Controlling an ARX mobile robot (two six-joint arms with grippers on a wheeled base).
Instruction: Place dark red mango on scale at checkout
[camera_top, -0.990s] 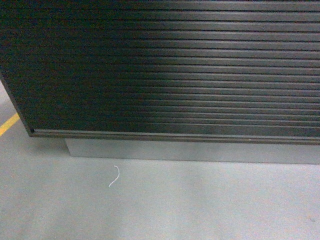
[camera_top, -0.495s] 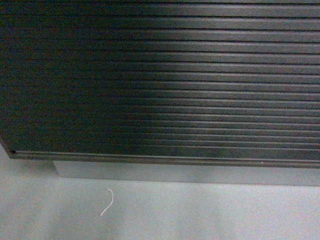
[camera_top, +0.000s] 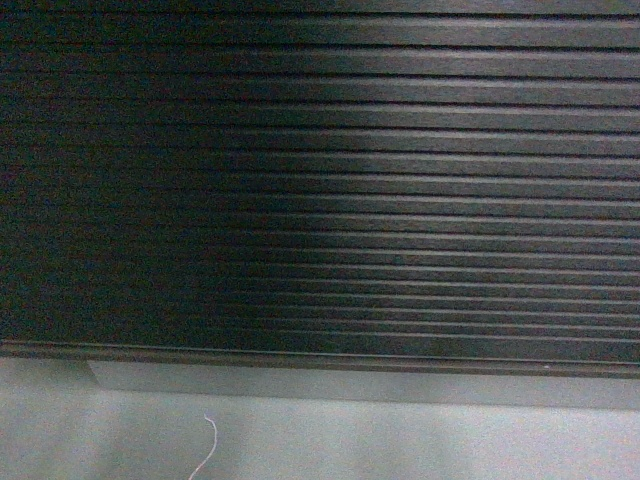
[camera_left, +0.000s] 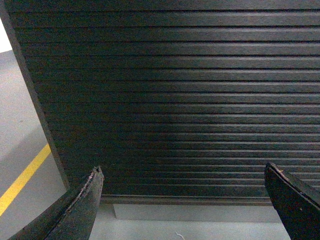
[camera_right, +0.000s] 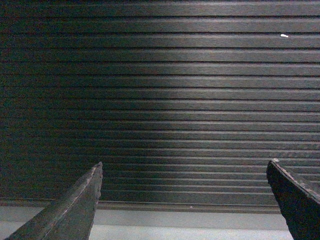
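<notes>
Checkout: the checkout (camera_top: 330, 180) fills the head view with its dark ribbed slatted front, which ends just above a grey base (camera_top: 350, 385).
Floor: grey floor (camera_top: 400, 445) lies below the base, with a thin white string (camera_top: 207, 448) on it near the counter's lower left part; in the left wrist view a yellow line (camera_left: 22, 180) runs on the floor left of the counter's corner.
Left gripper: the left gripper (camera_left: 185, 200) has its two dark fingers spread wide with nothing between them, facing the slats.
Right gripper: the right gripper (camera_right: 185, 200) is likewise spread wide and empty, facing the slats.
Dark red mango: not in any view; its place cannot be told from here.
Scale: not in view; presumably up on the counter top, above what the cameras show.
Handling judgement: a mango is moderately heavy, smooth-skinned and apt to slip or bruise, so take it across its short middle with a gentle, even squeeze.
Stage: judged an approach to the counter, with neither pick nor placement yet possible.
</notes>
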